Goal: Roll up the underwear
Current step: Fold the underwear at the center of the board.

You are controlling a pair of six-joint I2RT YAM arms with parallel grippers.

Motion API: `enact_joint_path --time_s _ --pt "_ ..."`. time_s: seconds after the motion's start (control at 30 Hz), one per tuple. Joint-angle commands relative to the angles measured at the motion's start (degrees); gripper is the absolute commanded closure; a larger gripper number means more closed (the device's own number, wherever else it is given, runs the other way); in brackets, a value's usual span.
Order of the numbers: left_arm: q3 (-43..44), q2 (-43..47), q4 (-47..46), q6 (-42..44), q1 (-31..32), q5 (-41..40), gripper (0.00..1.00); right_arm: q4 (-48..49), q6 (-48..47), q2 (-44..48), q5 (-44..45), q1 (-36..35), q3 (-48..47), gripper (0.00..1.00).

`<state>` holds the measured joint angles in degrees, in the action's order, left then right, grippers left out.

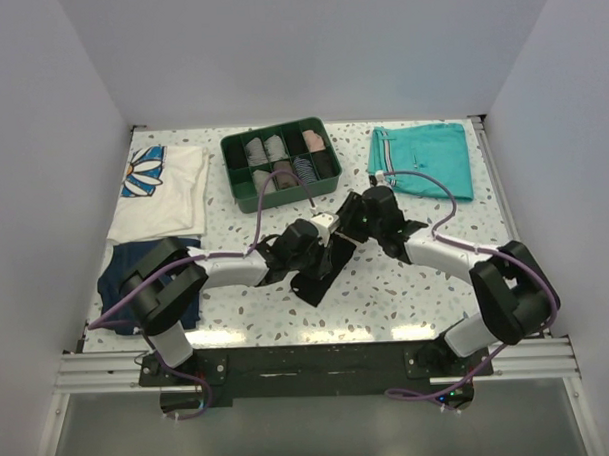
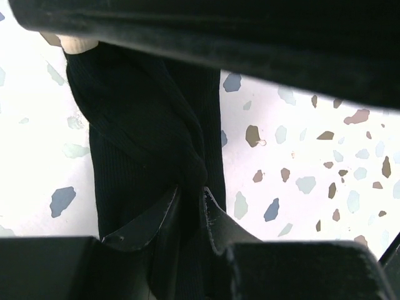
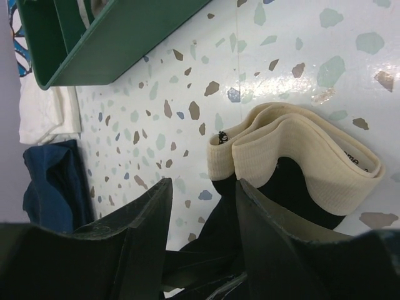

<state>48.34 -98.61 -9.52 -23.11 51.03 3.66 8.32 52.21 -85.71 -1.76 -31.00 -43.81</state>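
Pinching w/ L fingers (image 2: 147, 222) a bunched ridge of the underwear (image 2: 137, 125), pads nearly closed, black rib cloth puckered btwn them. Straddling black cloth w/ R fingers (image 3: 147, 219) just below the beige waistband (image 3: 300, 140), tips apart w/ cloth in the gap; can't tell whether clamped or only resting. Lying mid-counter (image 1: 407, 294) as a long dark strip btwn both wrists, waistband end doubled over at far end by R fingers, near front of green tray (image 1: 245, 185) but not touching.

Judging risks: prob. gripping only top layer at L, so could peel one ply & leave rest flat, giving a loose, lopsided roll. Could lose band end if R not truly holding, given springy-looking elastic. Pulling opp. ways could stretch strip instead of rolling it. Might also crowd wrists, being close together over small cloth, & snag pads on each other or drag piece toward tray.
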Motion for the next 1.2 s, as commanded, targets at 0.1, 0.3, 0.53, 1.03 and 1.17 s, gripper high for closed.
enact_joint_path --time_s 0.1,0.3,0.53,1.03,1.17 --pt "0.09 -1.15 -2.7 0.79 0.21 1.17 0.78 -6.72 -2.37 0.2 4.74 -0.72 -4.7 0.46" --pt "-0.08 -1.06 -2.61 0.88 0.21 1.09 0.78 -4.98 -3.34 -2.0 3.35 -0.9 -5.76 0.43" --pt "-0.26 -0.89 -2.7 0.88 0.3 1.0 0.78 -6.38 -4.39 -4.72 4.48 -0.99 -8.3 0.41" --pt "-0.52 -0.89 -3.23 0.97 0.39 1.17 0.78 -11.04 -6.68 -4.03 7.91 -0.99 -8.75 0.51" --pt "-0.52 -0.97 -3.23 1.05 0.48 1.26 0.78 -12.35 -7.29 -4.02 8.53 -0.99 -9.79 0.5"
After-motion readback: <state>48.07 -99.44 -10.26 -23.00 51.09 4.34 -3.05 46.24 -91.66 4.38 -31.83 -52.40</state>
